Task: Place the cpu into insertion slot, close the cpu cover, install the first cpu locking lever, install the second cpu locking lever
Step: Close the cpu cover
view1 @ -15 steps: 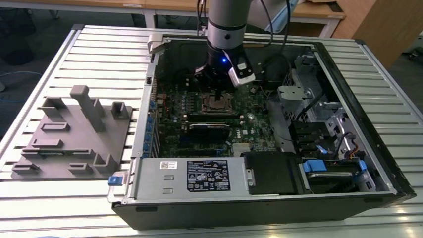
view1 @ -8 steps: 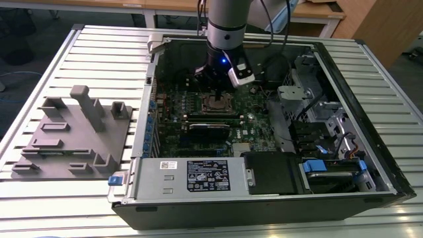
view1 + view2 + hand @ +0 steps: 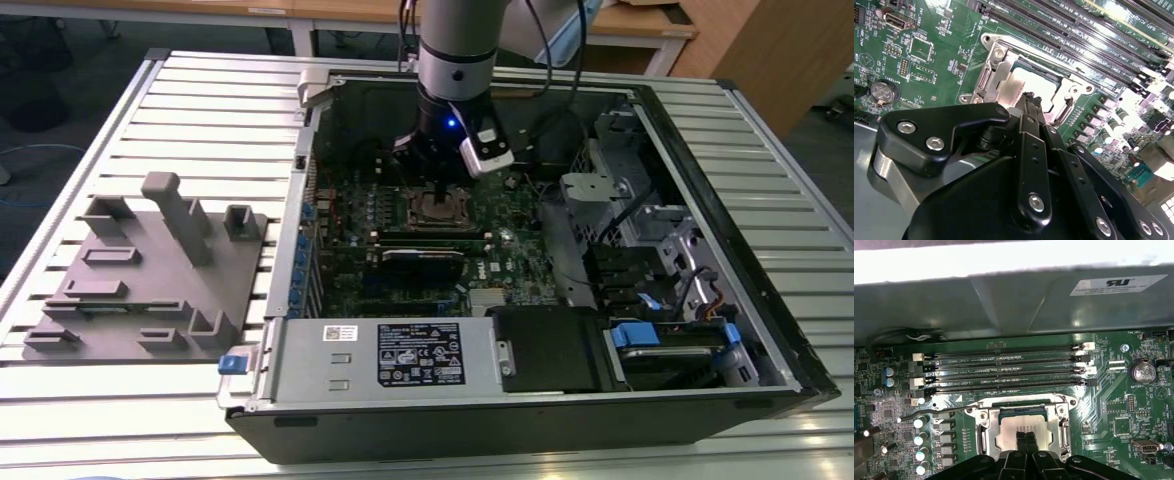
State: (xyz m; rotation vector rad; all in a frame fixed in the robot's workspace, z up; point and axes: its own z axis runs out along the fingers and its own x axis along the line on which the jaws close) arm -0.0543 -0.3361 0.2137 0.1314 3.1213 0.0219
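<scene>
On a slatted metal table an open computer case lies on its side. A grey moulded fixture sits beside it at the exterior view's left, and wooden desks stand behind. We see the arm drop steeply from above into the case, its gripper pointing down at the green motherboard. In both wrist views the fingers are closed against each other, tips on or just over the cpu. It sits in the insertion slot with the cpu cover lying flat around it.
</scene>
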